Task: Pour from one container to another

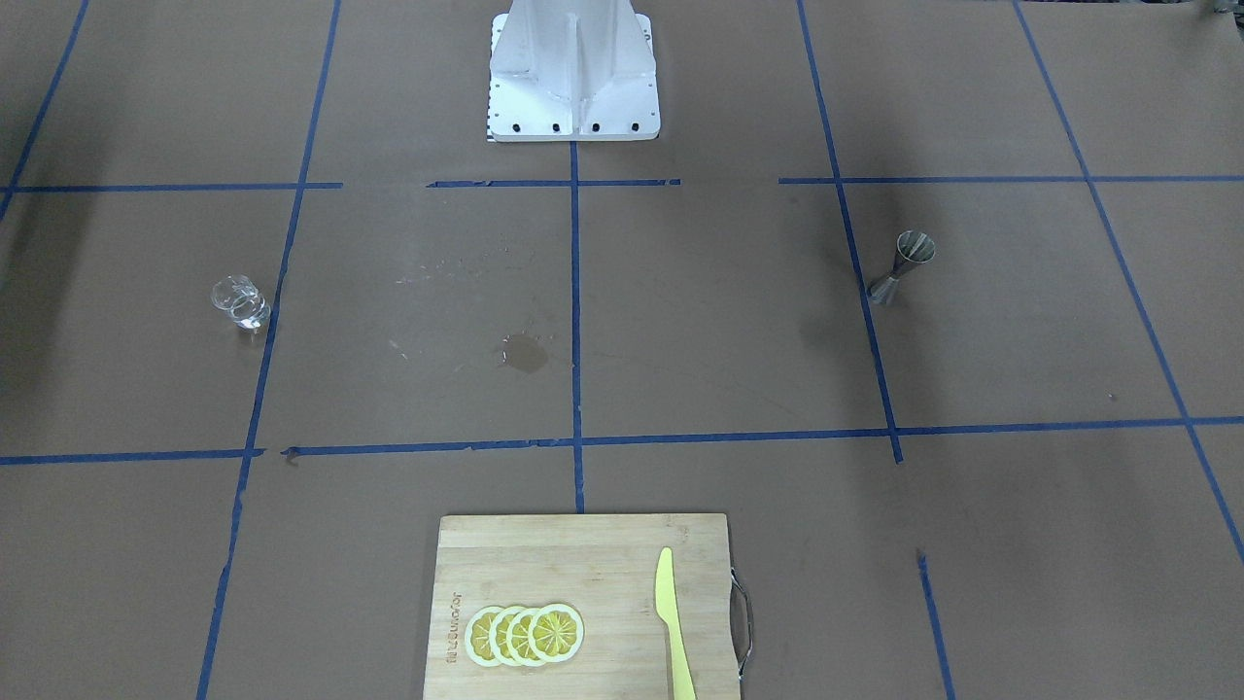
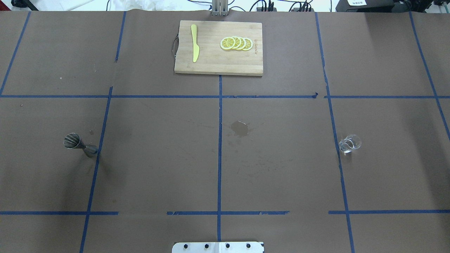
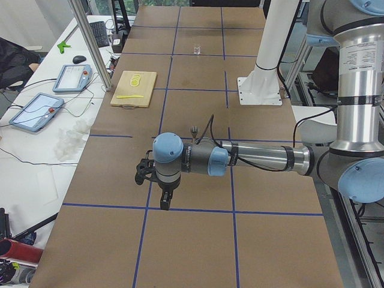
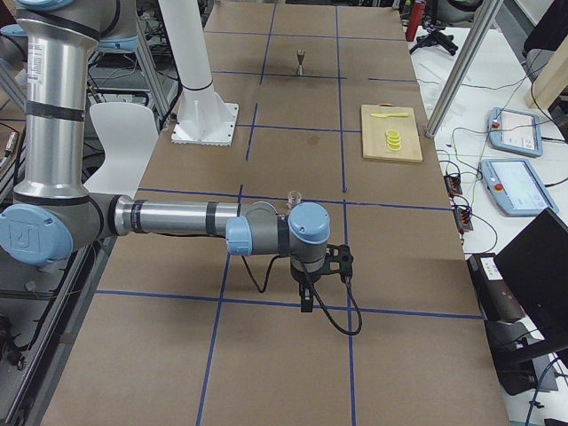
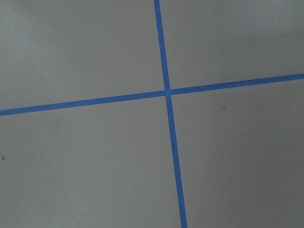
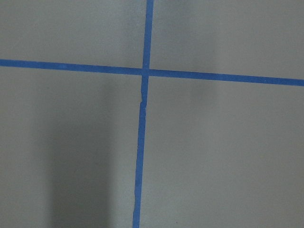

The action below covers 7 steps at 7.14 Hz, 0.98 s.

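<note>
Glass cup (image 2: 349, 143): stands upright on the table (image 2: 281, 182), mouth up, long axis vertical. It is on the robot's right side, just beside a blue tape line (image 2: 336, 140), on the line's outer side. Clear, with nothing touching it.

Jigger (image 2: 80, 144): also upright on one cone, the open cone facing up, narrow waist between, long axis vertical. It is on the robot's left side, its foot just beside another tape line. In the overhead view it is level with the cup and well apart from it, across the width of the table.

A dark stain (image 2: 240, 128) marks the paper between the two, near the centre tape line.

Far edge of the table, opposite the robot base (image 2: 218, 247): a wooden cutting board (image 2: 218, 66) lying flat. Four overlapping lemon slices (image 2: 236, 43) sit on it, and a yellow knife (image 2: 194, 47) lies beside them with its long axis running across the board.

Left gripper (image 3: 164, 201): shows only in the left side view. It hangs point-down over the near part of the table, apart from the jigger; I cannot tell how wide the fingers stand.

Right gripper (image 4: 306, 297): shows only in the right side view, also pointing down, apart from the cup; its finger spread cannot be told either.

Both wrist views show only bare table and crossing tape.
</note>
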{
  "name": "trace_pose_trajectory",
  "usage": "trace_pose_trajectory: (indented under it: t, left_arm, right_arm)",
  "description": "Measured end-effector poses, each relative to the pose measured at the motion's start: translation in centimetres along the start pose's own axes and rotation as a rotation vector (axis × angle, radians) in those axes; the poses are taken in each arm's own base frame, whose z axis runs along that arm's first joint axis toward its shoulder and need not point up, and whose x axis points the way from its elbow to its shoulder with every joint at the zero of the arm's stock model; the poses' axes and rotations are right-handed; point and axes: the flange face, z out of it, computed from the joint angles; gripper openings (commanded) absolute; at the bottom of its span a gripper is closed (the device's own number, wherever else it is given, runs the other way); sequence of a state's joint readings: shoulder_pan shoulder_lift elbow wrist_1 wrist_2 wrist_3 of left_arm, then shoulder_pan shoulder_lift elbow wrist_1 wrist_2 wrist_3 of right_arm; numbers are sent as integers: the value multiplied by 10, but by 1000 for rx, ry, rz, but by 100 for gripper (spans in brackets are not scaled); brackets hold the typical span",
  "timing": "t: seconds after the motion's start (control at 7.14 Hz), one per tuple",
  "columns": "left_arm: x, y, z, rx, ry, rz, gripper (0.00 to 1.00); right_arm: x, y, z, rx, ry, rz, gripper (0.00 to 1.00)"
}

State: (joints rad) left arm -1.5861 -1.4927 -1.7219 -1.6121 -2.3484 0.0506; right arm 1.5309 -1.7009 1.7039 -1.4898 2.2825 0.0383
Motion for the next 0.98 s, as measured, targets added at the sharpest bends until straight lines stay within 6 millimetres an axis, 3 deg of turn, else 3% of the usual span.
trace_pose_trajectory:
  t: [0.56, 0.98]
  left_arm:
    - [-2, -1, 3, 14, -1, 19, 100]
    - [-4, -7, 7, 79, 4, 87, 100]
  right_arm:
    - [-3, -2, 1, -1, -6, 1, 100]
    - [-20, -19, -11, 109, -11, -98, 100]
